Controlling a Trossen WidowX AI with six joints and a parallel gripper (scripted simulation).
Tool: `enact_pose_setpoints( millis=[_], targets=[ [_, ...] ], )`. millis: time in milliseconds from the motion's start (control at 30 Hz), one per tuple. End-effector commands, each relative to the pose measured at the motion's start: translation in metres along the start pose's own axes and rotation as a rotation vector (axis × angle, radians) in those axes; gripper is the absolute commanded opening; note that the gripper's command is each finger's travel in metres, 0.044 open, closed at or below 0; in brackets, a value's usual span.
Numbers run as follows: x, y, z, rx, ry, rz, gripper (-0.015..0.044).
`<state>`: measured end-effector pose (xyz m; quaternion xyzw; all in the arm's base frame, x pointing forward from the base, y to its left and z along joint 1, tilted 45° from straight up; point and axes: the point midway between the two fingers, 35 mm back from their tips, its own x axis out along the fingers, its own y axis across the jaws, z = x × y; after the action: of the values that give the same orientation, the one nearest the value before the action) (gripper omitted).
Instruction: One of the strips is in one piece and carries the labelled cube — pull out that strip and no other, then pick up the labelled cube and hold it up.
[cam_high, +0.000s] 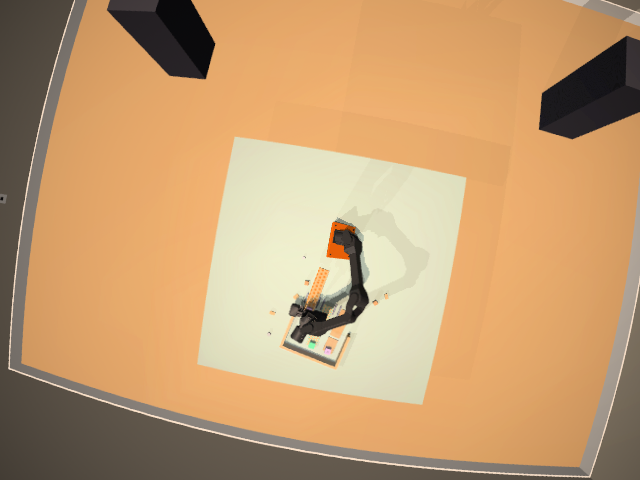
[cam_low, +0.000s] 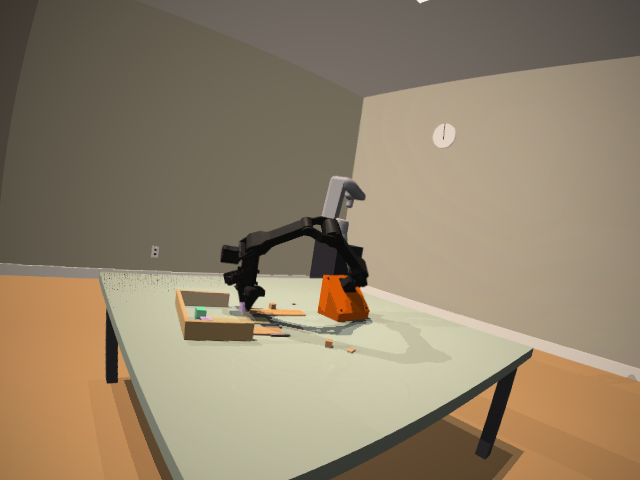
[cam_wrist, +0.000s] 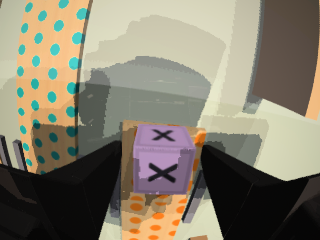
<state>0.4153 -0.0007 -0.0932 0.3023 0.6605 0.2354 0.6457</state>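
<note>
The labelled cube (cam_wrist: 163, 160) (cam_low: 243, 303) is purple with a black X on its top and its side. My gripper (cam_wrist: 162, 150) (cam_low: 248, 304) (cam_high: 309, 311) is low over the table, with one finger on each side of the cube. The fingers are partly open, and narrow gaps show between them and the cube's sides. A longer strip with teal dots (cam_wrist: 47, 60) (cam_high: 319, 281) lies to the left in the wrist view.
A wooden tray (cam_low: 217, 330) (cam_high: 308, 357) stands just beside the gripper and holds a green cube (cam_low: 200, 312) (cam_high: 312, 343) and a pink cube (cam_high: 327, 350). Small brown blocks (cam_low: 328, 342) lie scattered on the table. The arm's orange base (cam_low: 341, 304) (cam_high: 338, 243) stands nearby.
</note>
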Motion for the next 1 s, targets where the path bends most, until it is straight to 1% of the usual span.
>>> enact_pose_setpoints(
  millis=[0, 33, 167, 400, 533, 967],
  targets=[
    [0.003, 0.001, -0.002, 0.008, 0.004, 0.005, 0.0250],
    [0.003, 0.001, -0.002, 0.008, 0.004, 0.005, 0.0250],
    [0.001, 0.000, 0.000, 0.000, 0.001, 0.000, 0.0145],
    [0.001, 0.000, 0.000, 0.000, 0.001, 0.000, 0.0098],
    [-0.001, 0.000, -0.003, 0.001, 0.001, 0.000, 0.0000],
    [-0.036, 0.001, -0.050, 0.009, 0.006, 0.001, 0.0000]
  ],
)
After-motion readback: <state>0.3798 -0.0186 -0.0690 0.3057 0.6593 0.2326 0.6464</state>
